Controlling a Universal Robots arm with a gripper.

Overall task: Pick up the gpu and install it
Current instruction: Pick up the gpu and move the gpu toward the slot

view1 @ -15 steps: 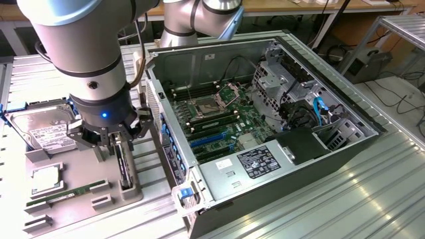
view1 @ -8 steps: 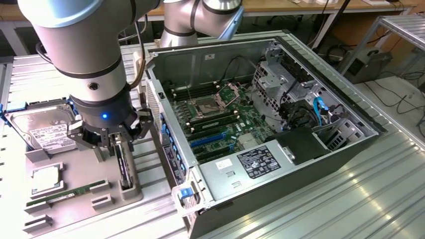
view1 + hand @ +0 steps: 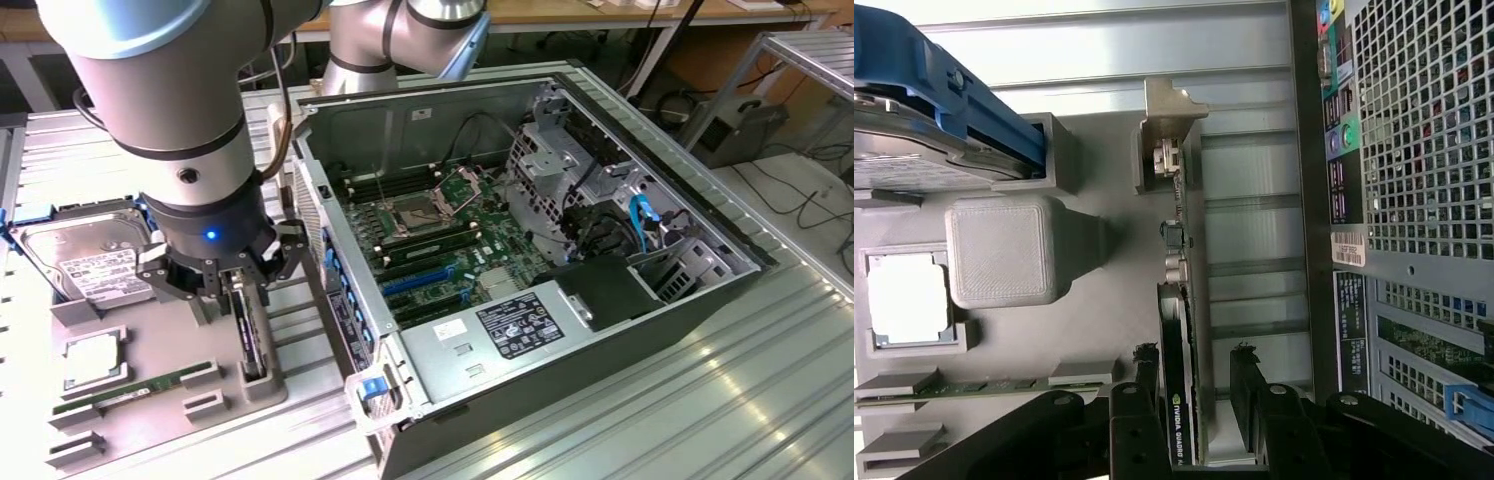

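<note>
Lettering on the thin black gpu circuit card (image 3: 1179, 400) reads Quadro, beside a green logo (image 3: 1176, 402). I count one such card, standing on edge in the grey plastic tray (image 3: 1104, 320), between the two black fingers (image 3: 1146, 372) of my released pincer (image 3: 1194, 358).

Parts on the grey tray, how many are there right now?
4: the hard drive at the far end of the tray, the processor chip nearer, the green memory stick nearer still, and the gpu on edge beside the computer case. The arm may hide more.
</note>
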